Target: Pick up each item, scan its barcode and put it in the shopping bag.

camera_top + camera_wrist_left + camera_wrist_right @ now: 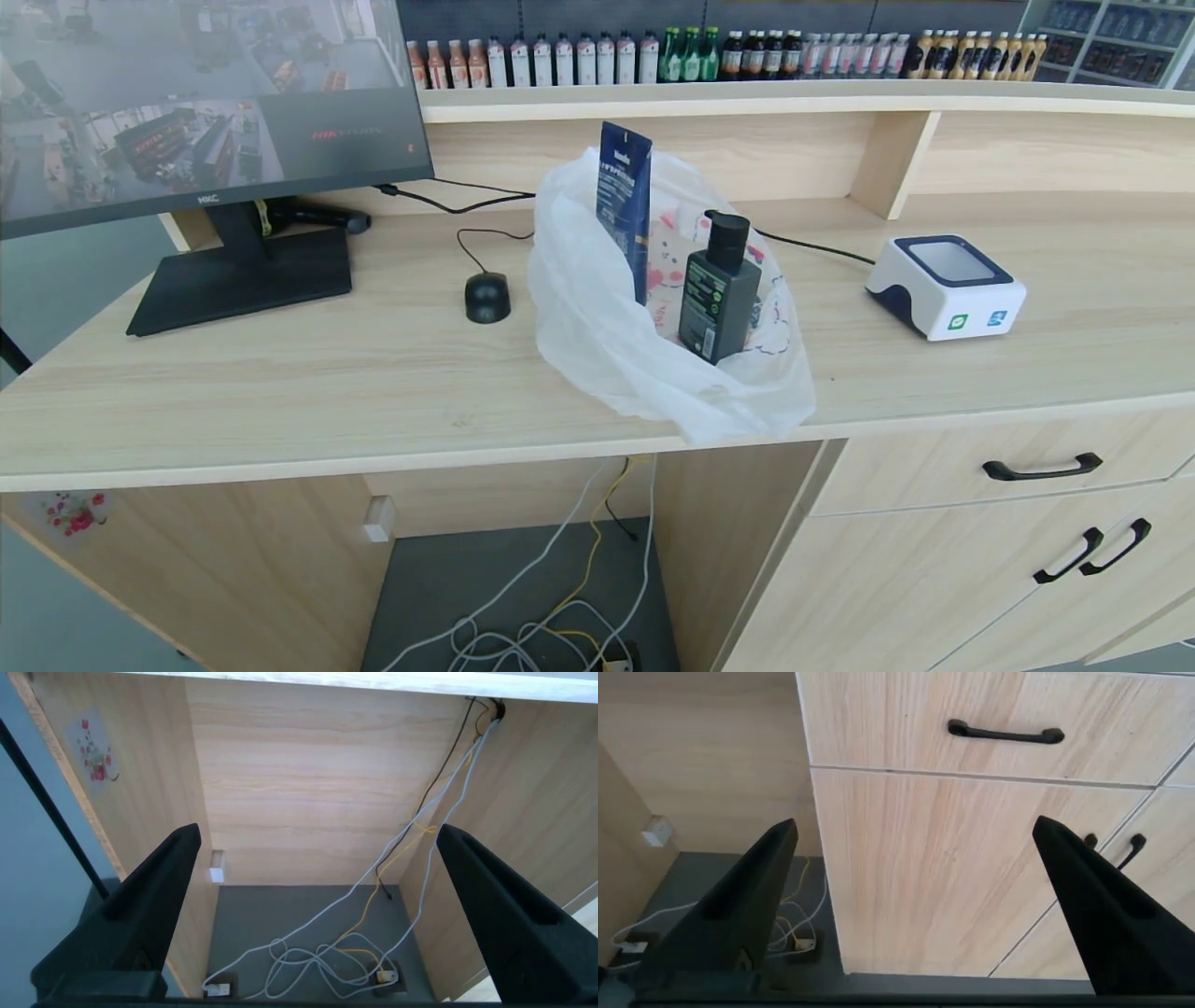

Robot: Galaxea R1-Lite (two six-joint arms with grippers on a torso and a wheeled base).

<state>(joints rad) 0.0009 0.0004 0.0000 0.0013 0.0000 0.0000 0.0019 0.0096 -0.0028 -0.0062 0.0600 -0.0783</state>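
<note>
A white plastic shopping bag (644, 364) stands open in the middle of the wooden counter (280, 392). Inside it a dark bottle with a black pump cap (718, 289) stands upright, and a tall dark blue pouch (624, 210) leans behind it. The white and navy barcode scanner (945, 285) sits on the counter to the right of the bag. My left gripper (318, 905) is open below the counter, facing the knee space with its cables. My right gripper (915, 905) is open too, facing the drawer fronts under the counter.
A monitor (201, 103) on a black stand and a black mouse (487, 297) sit left of the bag. Cables (374, 924) hang into the knee space. Drawers with black handles (1005, 735) fill the right side. Bottles (728, 56) line the back shelf.
</note>
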